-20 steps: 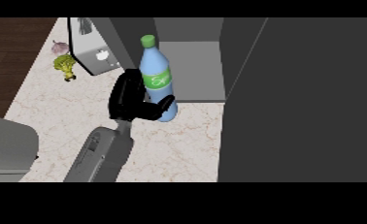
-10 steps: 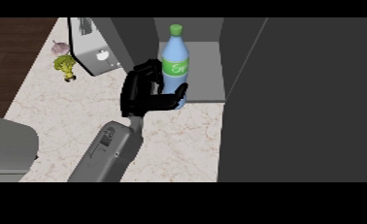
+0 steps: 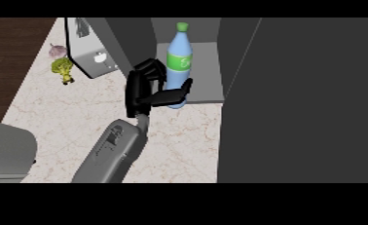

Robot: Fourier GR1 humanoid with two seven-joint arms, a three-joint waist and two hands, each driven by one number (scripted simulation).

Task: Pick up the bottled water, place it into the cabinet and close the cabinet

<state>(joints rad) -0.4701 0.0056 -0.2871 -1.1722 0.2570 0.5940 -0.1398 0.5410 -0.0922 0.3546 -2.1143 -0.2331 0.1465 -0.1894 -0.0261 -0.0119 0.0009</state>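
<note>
The bottled water [image 3: 179, 63] stands upright, green cap at 12 o'clock and blue base at 6 o'clock, so its long axis runs nearly straight up the head view with a slight lean of the cap toward 1 o'clock. Its lower end sits right at the front lip of the cabinet [image 3: 205, 68] floor, the cabinet's grey interior opening behind it toward 12 o'clock. The one hand in view [image 3: 147, 90] comes up from 6 to 7 o'clock on a grey forearm; which arm it belongs to I cannot tell with certainty, though by its place left of centre I judge it the left. Its fingers [image 3: 151, 70] curl round the bottle from the 9 o'clock side, and the thumb [image 3: 173, 94] wraps across the base at about 5 o'clock of the fingers, so the bottle is pinched between them low on its body, below the green label.

The relation that matters: the bottle lies at 3 o'clock from the palm, and the free cabinet depth lies at 12 o'clock from the bottle. I judge that the coming move is a tilt of the bottle, its cap leaning further toward 1 o'clock, with hardly any push toward 12 o'clock. The open cabinet door [image 3: 295, 102] fills the 3 o'clock side, close beside the bottle. On the pale bench [image 3: 64, 107], a toaster-like appliance [image 3: 90, 48] and some vegetables [image 3: 61, 65] lie toward 10 o'clock, well apart from the path
</note>
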